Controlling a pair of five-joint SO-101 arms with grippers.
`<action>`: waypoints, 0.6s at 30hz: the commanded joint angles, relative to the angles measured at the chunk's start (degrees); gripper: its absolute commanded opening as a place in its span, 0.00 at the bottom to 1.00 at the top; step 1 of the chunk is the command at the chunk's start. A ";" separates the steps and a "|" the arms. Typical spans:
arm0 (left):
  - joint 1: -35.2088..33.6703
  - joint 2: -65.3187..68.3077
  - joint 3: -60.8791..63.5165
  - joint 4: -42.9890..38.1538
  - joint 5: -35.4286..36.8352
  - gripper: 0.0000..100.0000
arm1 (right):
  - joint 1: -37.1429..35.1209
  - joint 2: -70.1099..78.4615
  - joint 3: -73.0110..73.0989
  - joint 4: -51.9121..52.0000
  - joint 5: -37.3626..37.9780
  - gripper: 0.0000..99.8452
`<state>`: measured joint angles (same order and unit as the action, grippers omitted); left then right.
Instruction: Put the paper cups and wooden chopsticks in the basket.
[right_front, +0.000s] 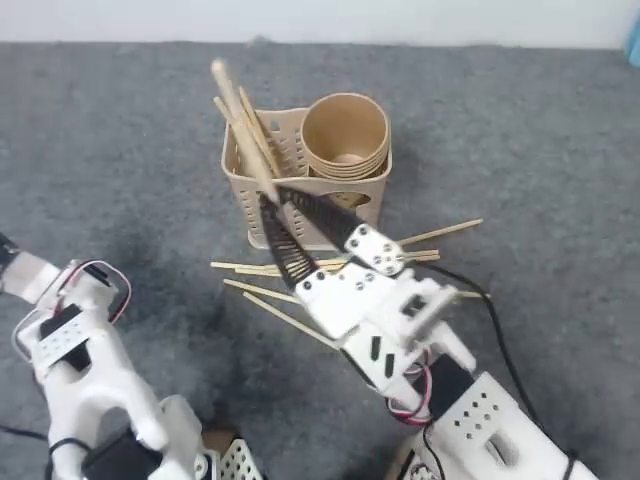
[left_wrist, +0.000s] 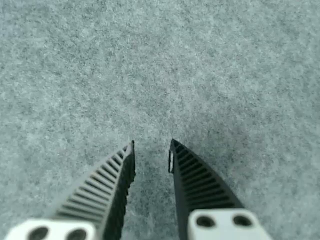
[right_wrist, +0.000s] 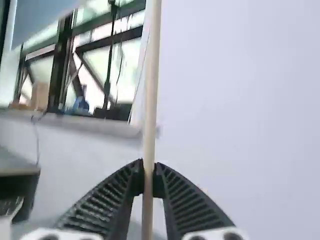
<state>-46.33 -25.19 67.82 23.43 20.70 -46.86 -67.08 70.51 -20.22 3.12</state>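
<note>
Holding: right hand (right_wrist: 148, 172) clenched a chopstick (right_wrist: 151, 75) at the basket (right_front: 238, 190).
Advice: it likely needed lowering into the compartment beside the cups (right_front: 345, 135) before release.

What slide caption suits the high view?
Right gripper holds a chopstick at the basket of paper cups; more chopsticks lie on the carpet.

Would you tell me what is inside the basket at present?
In the basket, a stack of paper cups fills one compartment; several chopsticks stand in the other. Its wall hides their lower ends.
</note>
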 joint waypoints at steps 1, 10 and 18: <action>0.62 -0.18 -2.07 -1.58 0.35 0.11 | 0.84 1.10 -7.74 -3.38 -0.70 0.01; 0.62 -0.18 -2.07 -1.58 0.35 0.11 | 3.82 22.02 -22.07 -16.22 -0.70 0.01; 0.62 -0.18 -2.07 -1.58 0.35 0.11 | 8.04 43.38 -33.67 -28.09 -0.70 0.01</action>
<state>-46.33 -25.19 67.82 23.43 20.70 -40.53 -28.75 42.64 -44.31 3.03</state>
